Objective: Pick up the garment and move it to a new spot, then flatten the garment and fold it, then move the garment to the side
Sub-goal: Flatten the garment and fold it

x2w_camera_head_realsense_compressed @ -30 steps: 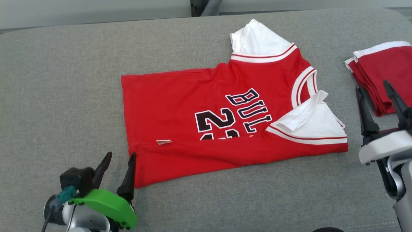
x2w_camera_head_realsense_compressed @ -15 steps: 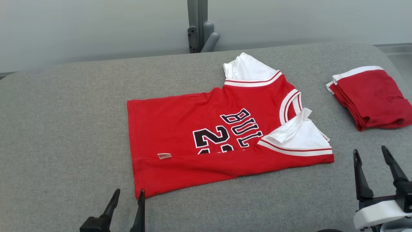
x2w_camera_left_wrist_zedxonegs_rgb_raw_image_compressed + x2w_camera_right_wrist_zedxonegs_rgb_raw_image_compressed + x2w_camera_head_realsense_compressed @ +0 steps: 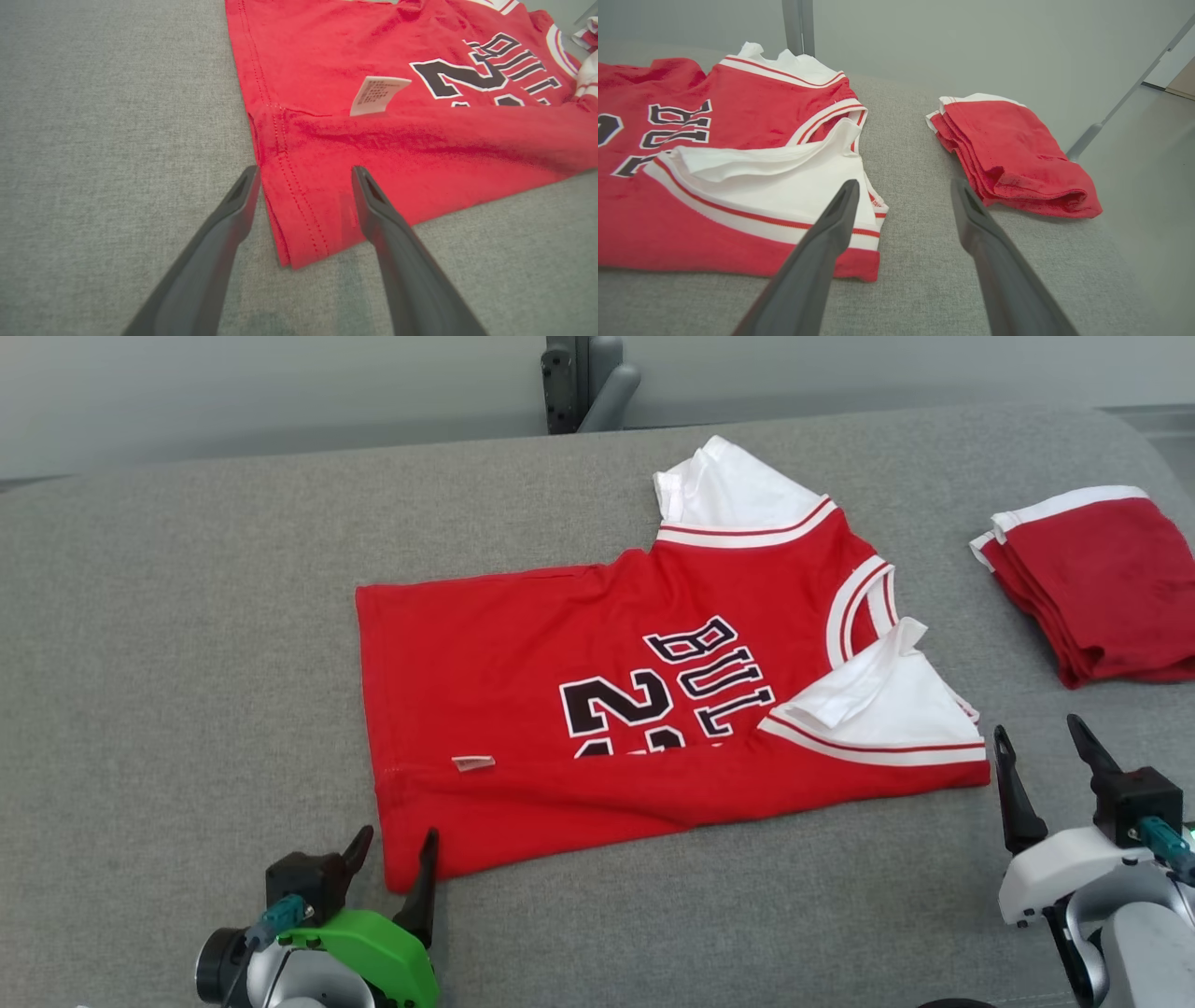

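Note:
The garment [image 3: 597, 681] is a red jersey with black lettering and white sleeves, spread on the grey padded surface [image 3: 187, 616]. Its near long edge is folded over, and a small white tag [image 3: 473, 763] pokes out. My left gripper [image 3: 394, 845] is open at the near left hem corner. In the left wrist view my left gripper [image 3: 304, 170] straddles that corner of the garment [image 3: 397, 140], one finger over the fabric and one over the grey surface. My right gripper [image 3: 1038, 733] is open and empty just right of the near right corner. In the right wrist view my right gripper [image 3: 904, 183] hovers beside the garment's [image 3: 714, 121] white sleeve.
A folded pile of red cloth with white trim [image 3: 1092, 588] lies at the right end of the surface, also in the right wrist view as the folded pile [image 3: 1017, 154]. A grey post [image 3: 583, 378] stands behind the far edge. The surface's right edge drops off past the pile.
The head camera has shifted. My right gripper has drawn back from beside the folded pile to the garment's near right corner. My left gripper has pulled back slightly at the hem corner. Both stay open.

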Controlling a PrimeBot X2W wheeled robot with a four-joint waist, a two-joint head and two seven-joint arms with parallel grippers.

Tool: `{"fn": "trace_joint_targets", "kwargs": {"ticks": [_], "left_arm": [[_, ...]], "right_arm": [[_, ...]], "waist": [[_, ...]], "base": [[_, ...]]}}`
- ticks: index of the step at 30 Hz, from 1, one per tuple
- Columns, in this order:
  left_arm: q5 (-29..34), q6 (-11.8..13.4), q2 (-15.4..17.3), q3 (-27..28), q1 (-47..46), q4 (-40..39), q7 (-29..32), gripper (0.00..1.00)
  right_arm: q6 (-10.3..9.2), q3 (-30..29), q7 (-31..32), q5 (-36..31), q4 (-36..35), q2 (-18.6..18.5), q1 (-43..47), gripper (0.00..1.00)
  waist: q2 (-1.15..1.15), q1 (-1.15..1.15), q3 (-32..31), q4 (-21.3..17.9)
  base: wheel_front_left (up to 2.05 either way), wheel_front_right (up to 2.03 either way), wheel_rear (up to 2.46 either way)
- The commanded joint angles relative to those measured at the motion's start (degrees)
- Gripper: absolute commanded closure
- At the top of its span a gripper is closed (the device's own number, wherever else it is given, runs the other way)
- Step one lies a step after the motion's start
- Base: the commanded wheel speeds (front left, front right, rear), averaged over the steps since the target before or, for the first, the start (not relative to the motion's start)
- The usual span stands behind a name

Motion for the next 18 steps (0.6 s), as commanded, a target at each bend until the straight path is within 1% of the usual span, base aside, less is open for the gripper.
{"fn": "trace_joint_targets", "kwargs": {"ticks": [1,5,11,17,18], "left_arm": [[-0.28,-0.3,0.16,0.01,-1.34,0.55,-0.05,0.0],[0.16,-1.16,0.47,-0.44,-3.92,3.02,-0.27,0.0],[-1.07,-2.77,-0.5,-1.41,-4.96,5.14,0.55,0.0],[-3.77,-4.58,-1.63,-2.88,-3.32,5.25,3.16,0.0],[-4.53,-4.95,-2.01,-3.17,-2.8,5.2,3.94,0.21]], "right_arm": [[-0.03,0.08,-0.13,-0.36,1.0,0.16,-1.1,0.0],[-0.03,0.08,-0.13,-1.16,6.12,0.88,-4.35,0.0],[-0.02,1.42,0.04,-1.25,14.89,1.39,-6.72,0.0],[0.0,2.56,0.22,0.03,17.45,1.46,-8.23,0.0],[0.0,2.79,0.22,0.41,17.55,1.34,-8.42,0.0]], "waist": [[0.01,0.0,4.13,1.96],[0.01,0.0,6.59,2.79],[0.01,0.0,7.7,4.03],[0.01,0.0,7.29,4.04],[0.01,0.0,7.04,3.97]], "base": [[0.0,0.0,0.0],[0.0,0.0,0.0],[0.0,0.0,0.0],[0.0,0.0,0.0],[0.0,0.0,0.0]]}}
